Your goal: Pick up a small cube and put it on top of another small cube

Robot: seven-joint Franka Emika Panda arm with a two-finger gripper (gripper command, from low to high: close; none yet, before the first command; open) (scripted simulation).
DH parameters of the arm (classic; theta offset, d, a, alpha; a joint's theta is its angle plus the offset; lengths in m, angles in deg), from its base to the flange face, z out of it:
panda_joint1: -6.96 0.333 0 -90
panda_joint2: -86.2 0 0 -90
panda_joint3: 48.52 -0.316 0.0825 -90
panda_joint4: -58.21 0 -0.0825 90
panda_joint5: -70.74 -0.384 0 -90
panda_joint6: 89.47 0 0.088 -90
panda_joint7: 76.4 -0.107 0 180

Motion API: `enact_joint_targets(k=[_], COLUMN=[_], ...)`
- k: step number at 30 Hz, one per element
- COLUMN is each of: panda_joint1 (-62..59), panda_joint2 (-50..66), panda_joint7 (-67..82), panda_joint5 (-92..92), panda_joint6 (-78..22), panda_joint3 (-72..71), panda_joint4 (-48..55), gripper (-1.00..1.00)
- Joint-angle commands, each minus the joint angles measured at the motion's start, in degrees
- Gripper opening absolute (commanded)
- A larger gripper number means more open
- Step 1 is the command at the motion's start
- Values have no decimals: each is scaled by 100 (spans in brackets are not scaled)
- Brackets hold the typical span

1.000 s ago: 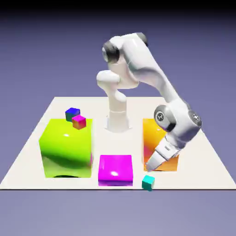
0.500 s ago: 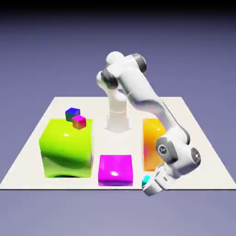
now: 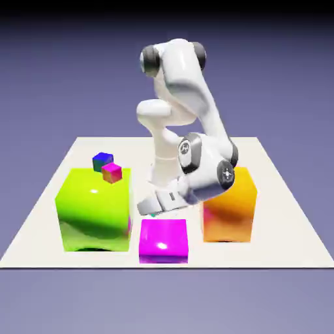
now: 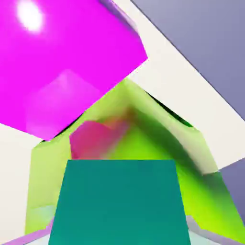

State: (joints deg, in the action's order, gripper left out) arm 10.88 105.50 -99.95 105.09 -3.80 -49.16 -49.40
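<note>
1. Since the bottom middle of the hand view is filled by the small cube (image 4: 119, 201), I'd say the claw (image 3: 151, 210) is clenched on it. The teal block sits large at the bottom of that view, right where the fingertips would show, and it hides them.
2. Nearest the camera in the exterior view is the magenta block (image 3: 164, 240), sitting on the worktop (image 3: 287, 222). The claw hangs just above and behind its top, toward the exterior view's left, with only a sliver of teal peeking out underneath.
3. So the cube is up off the worktop, carried in the claw, between the lime block (image 3: 93, 209) and the orange block (image 3: 229, 205).
4. The key relation, as I read it: the likely target pair, the blue-green cube (image 3: 101, 160) and the magenta-orange cube (image 3: 112, 172), sits on the far corner of the lime block's top. That's further toward the exterior view's left and farther back from the claw, and a bit higher than the claw too. My guess is the next move needs a lift plus a sideways carry.
5. No brands, labels or writing anywhere that I can read.
</note>
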Motion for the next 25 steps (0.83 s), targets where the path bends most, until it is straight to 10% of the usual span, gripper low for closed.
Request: enact_joint_targets(k=[1, 21, 22, 25], panda_joint1=[33, 319, 319, 384], panda_joint2=[-202, -3022, -3022, -2971], panda_joint7=[50, 533, 533, 606], panda_joint5=[-51, -646, -646, -745], panda_joint6=[-30, 416, 416, 45], panda_joint3=[208, 3184, 3184, 3102], panda_joint4=[-122, -2723, -2723, -2308], gripper=[-100, -100, 100, 100])
